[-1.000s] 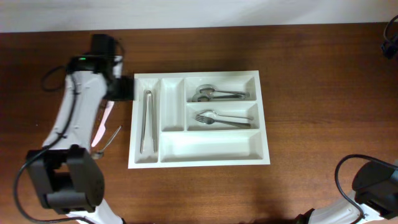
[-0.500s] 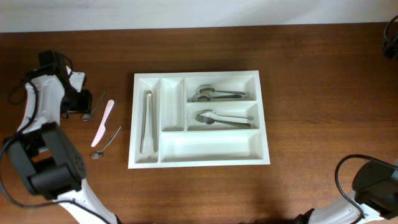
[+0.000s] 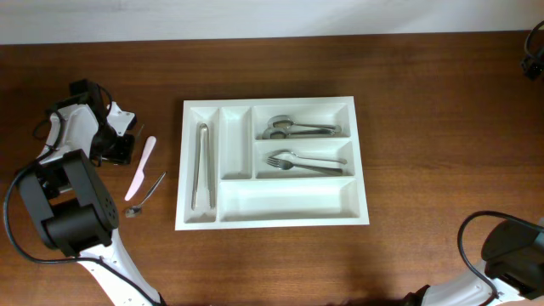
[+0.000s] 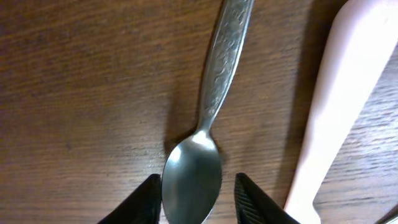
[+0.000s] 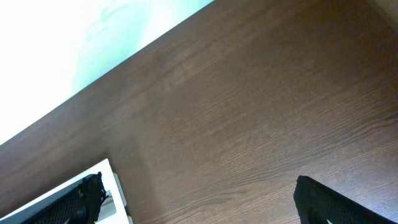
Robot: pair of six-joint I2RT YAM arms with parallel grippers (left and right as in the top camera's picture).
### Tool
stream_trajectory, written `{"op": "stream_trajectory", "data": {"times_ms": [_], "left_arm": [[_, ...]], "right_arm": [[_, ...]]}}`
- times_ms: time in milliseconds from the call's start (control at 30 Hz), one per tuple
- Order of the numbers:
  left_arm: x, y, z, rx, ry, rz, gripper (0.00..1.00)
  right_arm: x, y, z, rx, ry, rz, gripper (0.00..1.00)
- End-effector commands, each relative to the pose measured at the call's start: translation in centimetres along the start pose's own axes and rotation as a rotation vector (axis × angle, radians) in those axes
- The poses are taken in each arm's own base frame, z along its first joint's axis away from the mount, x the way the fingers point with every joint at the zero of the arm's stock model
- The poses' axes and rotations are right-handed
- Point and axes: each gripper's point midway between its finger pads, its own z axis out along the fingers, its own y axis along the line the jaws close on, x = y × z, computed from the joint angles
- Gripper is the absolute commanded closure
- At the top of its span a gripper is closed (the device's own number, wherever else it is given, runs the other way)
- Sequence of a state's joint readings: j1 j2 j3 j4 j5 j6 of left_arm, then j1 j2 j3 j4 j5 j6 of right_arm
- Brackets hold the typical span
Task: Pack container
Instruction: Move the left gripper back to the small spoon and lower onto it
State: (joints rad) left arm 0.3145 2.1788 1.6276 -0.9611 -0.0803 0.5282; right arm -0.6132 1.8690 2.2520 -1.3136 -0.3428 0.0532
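Step in hand: picking loose cutlery off the table (image 3: 425, 85) for the tray (image 3: 289, 200). Left gripper (image 4: 196, 202) sits at the left of the overhead, jaws narrow and straddling the bowl of a spoon (image 4: 205, 124). Wrist view shows a sliver of gap on the right of the bowl, so I read it as not clamped yet. Spoon lies flat, handle running to the top of the wrist frame. Pink utensil (image 4: 339, 106) is just beside it on the right, not touching

Tray is mid-frame in the overhead, well apart from that gripper. Tongs (image 3: 201, 166) in the far-left long slot, spoons (image 3: 297, 128) in the upper short slot, forks (image 3: 304, 161) in the short slot below. The other long slot and the wide bottom slot look bare. A 2nd spoon (image 3: 146, 194) lies left of the tray, below the pink utensil

Right gripper (image 5: 196, 186) is wide, nothing between the fingers, over bare wood

Next, my read: pinch the bowl, lift clear without dragging the pink utensil, carry right to the upper short slot, release low. Bowl is curved and slick, so the spoon may pivot or slip
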Motion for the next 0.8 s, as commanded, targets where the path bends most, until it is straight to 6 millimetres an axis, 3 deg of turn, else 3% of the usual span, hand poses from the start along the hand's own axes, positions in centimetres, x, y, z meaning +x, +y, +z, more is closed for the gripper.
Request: {"op": "stream_trajectory", "data": {"times_ms": [0, 467, 633, 767], "left_arm": [[1.0, 0.8, 0.5, -0.047, 0.051, 0.019, 0.64], [2.2, 3.5, 0.2, -0.208, 0.132, 0.002, 0.67], [1.3, 1.7, 0.5, -0.122, 0.081, -0.062, 0.64], [1.4, 1.0, 0.6, -0.086, 0.071, -0.272, 0.55]], "right_arm": [[0.1, 0.1, 0.2, -0.011, 0.005, 0.011, 0.01], [0.1, 0.1, 0.2, -0.011, 0.006, 0.011, 0.01], [0.1, 0.1, 0.2, -0.011, 0.006, 0.011, 0.01], [0.1, 0.0, 0.2, -0.011, 0.005, 0.011, 0.01]]}}
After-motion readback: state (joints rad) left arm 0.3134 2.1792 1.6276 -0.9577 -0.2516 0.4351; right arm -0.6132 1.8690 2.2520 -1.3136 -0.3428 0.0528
